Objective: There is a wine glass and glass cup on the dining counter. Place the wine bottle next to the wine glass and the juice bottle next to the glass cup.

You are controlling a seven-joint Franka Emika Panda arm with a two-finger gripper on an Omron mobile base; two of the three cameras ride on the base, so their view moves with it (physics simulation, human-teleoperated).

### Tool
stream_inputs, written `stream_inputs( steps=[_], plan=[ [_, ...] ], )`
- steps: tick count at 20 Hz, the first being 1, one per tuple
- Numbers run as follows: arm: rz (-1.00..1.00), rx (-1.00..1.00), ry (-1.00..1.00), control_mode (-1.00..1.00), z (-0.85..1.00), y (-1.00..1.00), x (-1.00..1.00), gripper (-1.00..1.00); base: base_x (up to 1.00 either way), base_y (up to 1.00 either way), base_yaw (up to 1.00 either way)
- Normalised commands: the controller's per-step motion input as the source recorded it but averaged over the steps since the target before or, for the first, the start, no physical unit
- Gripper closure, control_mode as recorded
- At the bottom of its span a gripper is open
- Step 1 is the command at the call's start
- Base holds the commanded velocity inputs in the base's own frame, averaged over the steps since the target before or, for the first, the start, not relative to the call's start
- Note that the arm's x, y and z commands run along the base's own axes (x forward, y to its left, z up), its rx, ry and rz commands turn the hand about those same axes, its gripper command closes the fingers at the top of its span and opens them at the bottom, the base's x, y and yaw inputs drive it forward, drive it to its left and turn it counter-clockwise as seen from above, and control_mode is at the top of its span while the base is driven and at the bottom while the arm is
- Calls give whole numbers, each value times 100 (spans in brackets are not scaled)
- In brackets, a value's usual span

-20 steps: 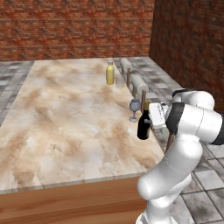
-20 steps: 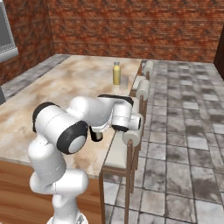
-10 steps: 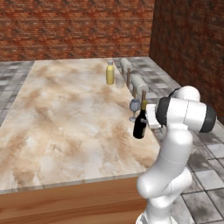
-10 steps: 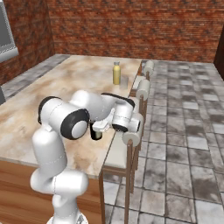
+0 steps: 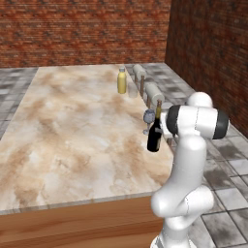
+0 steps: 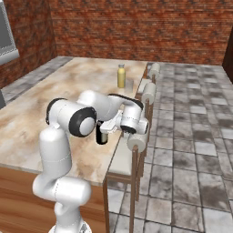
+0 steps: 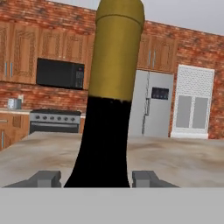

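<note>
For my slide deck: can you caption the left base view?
The wine bottle is held in the gripper over the dining counter beside the wine glass, near the stools' edge.

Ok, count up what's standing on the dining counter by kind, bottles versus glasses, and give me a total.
Bottles: 1, the juice bottle.
Glasses: 2, the wine glass and the glass cup.
Total: 3 things on the dining counter.
</note>
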Motion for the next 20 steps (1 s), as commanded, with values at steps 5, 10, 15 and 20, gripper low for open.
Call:
stream_inputs(
  steps=[5,10,15,20],
  plan=[
    [0,0,-4,-100,-17,0,25,100,0,0,0],
    [0,0,-9,-100,-12,4,3,100,0,0,0],
    [0,0,-14,-100,-2,13,-1,100,0,0,0],
    [0,0,-8,-100,-2,5,1,100,0,0,0]
  ],
)
